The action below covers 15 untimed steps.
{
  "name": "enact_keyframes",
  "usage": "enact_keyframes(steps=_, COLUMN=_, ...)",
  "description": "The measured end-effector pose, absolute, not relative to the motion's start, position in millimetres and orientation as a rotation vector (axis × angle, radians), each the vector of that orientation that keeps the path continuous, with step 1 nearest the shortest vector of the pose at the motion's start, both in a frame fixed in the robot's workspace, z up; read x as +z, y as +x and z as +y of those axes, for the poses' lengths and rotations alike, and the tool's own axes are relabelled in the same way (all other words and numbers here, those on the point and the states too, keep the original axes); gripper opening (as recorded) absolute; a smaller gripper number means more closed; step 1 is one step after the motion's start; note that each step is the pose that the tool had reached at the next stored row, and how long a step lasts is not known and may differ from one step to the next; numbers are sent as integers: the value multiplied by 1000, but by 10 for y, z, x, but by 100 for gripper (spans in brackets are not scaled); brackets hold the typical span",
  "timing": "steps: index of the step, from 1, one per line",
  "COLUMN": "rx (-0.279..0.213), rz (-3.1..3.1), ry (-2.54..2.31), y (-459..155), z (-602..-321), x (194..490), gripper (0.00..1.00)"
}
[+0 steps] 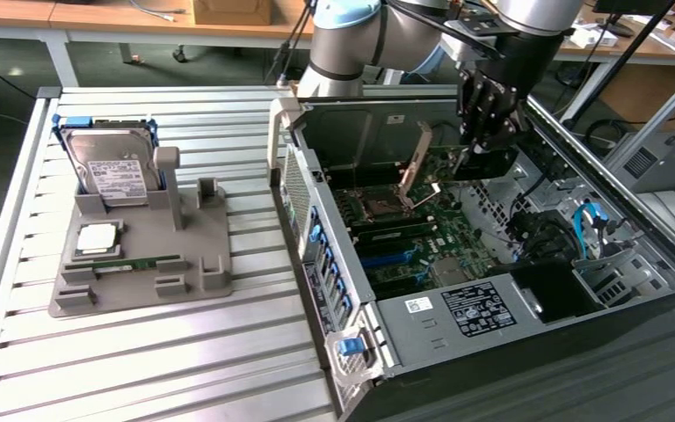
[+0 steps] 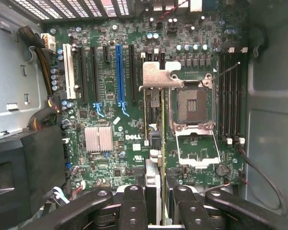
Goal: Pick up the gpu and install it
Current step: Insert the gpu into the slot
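My gripper (image 1: 487, 149) hangs inside the open computer case (image 1: 302, 229), over the motherboard (image 1: 408, 237). It is shut on the gpu (image 1: 449, 165), a thin dark card with a metal bracket strip (image 1: 414, 163) at its end. In the wrist view the gpu (image 2: 154, 143) runs edge-on between my fingers (image 2: 134, 206), and its silver bracket (image 2: 159, 76) is at the far end. The card hovers above the board, between the black expansion slots (image 2: 132, 72) and the open processor socket (image 2: 189, 105). A long blue slot (image 2: 119, 76) lies a little to one side of the card.
On the slatted table at the exterior view's left stands a grey fixture (image 1: 138, 272) with a hard drive (image 1: 109, 167), a processor chip (image 1: 97, 237) and a green memory stick (image 1: 138, 262). Cables (image 2: 43, 62), memory slots (image 2: 230, 96) and case walls surround the board.
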<state>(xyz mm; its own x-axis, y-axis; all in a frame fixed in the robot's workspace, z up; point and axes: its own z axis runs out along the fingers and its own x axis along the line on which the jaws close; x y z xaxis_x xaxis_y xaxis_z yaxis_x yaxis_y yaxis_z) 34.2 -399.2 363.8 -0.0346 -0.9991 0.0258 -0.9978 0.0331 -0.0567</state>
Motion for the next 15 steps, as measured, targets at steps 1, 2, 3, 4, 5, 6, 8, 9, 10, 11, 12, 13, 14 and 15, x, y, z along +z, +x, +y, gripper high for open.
enact_keyframes(steps=1, rx=-92, rz=2243, ry=-2168, y=338, z=-3995, x=3637, gripper=27)
enact_keyframes(steps=2, rx=-92, rz=2243, ry=-2168, y=336, z=-3997, x=3637, gripper=27)
enact_keyframes(steps=3, rx=-92, rz=2243, ry=-2168, y=335, z=-3998, x=3636, gripper=27)
enact_keyframes(steps=4, rx=-92, rz=2243, ry=-2168, y=333, z=-4000, x=3636, gripper=27)
enact_keyframes(steps=5, rx=-92, rz=2243, ry=-2168, y=332, z=-4000, x=3635, gripper=27)
enact_keyframes(steps=6, rx=-92, rz=2241, ry=-2170, y=313, z=-4016, x=3622, gripper=27)
enact_keyframes(steps=8, rx=-92, rz=2239, ry=-2172, y=296, z=-4026, x=3608, gripper=27)
enact_keyframes(steps=9, rx=-92, rz=2239, ry=-2172, y=295, z=-4026, x=3608, gripper=27)
enact_keyframes(steps=10, rx=-92, rz=2239, ry=-2172, y=293, z=-4026, x=3608, gripper=27)
enact_keyframes(steps=11, rx=-92, rz=2239, ry=-2172, y=291, z=-4027, x=3608, gripper=27)
enact_keyframes(steps=12, rx=-92, rz=2239, ry=-2172, y=288, z=-4027, x=3607, gripper=27)
enact_keyframes(steps=13, rx=-92, rz=2239, ry=-2172, y=285, z=-4027, x=3607, gripper=27)
enact_keyframes(steps=14, rx=-92, rz=2239, ry=-2172, y=283, z=-4028, x=3607, gripper=27)
enact_keyframes(steps=15, rx=-92, rz=2239, ry=-2172, y=279, z=-4028, x=3606, gripper=27)
